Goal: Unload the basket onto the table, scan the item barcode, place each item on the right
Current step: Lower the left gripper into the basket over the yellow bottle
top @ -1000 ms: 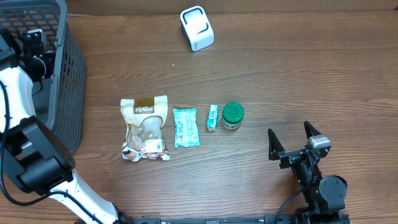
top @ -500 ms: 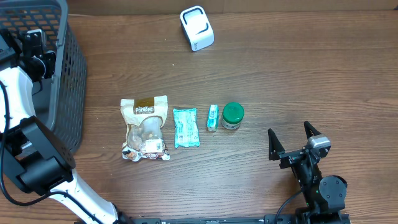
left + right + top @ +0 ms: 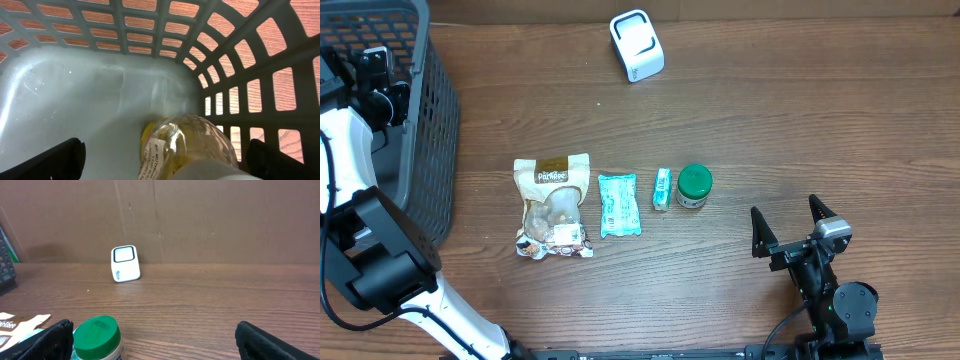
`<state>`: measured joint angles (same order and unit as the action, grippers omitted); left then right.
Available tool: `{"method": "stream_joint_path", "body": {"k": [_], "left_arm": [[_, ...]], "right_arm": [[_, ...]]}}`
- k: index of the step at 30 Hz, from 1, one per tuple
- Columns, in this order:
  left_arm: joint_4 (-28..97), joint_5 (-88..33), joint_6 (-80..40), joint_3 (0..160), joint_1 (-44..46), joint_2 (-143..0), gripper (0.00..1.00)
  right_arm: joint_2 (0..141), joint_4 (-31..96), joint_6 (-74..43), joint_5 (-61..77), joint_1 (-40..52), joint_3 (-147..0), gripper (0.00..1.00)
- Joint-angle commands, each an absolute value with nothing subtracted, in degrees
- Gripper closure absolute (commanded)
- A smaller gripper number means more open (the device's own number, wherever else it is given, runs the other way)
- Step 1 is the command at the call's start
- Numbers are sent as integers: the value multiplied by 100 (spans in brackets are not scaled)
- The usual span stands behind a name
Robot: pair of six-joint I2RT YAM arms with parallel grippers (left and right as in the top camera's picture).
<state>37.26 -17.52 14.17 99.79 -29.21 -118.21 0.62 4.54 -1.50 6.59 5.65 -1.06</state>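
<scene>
Though clear, bottle [image 3: 194,142] yellow-tinted, labelled.

I'm seeing a dark grey latticed plastic basket [image 3: 435,120], a white boxy scanner [image 3: 636,45] edged in black, a green-lidded round jar [image 3: 694,184], a teal flat sachet [image 3: 618,204] and a brown wood-grain tabletop [image 3: 820,120].

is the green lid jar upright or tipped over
Upright: the jar shows its round green lid face-on overhead, and the right wrist view has the lid on top, level.
</scene>
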Motion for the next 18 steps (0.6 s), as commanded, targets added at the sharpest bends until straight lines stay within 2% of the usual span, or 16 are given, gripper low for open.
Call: {"method": "stream_joint_path", "body": {"k": [1,3,7,9,12,18], "left_arm": [[3741,-1841,1525,10049,-2814,-11878,0],[3739,-1841,1525,10049,-2814,-11878,6],[3743,-1844,1525,10044,-2814,-11878,30],[3745,-1841,1525,10038,-2814,-11878,37],[3750,-1841,1525,10038,-2814,-11878,54],[3739,-1643,1400,10044,-2814,-11815,72]], "right_arm": [[16,425,-143,609,539,-45,0],[16,425,-143,609,539,-45,0],[16,425,-143,609,539,-45,0],[16,425,-143,609,539,-45,0],[16,425,-143,609,539,-45,0],[16,425,-143,609,539,-45,0]]}}
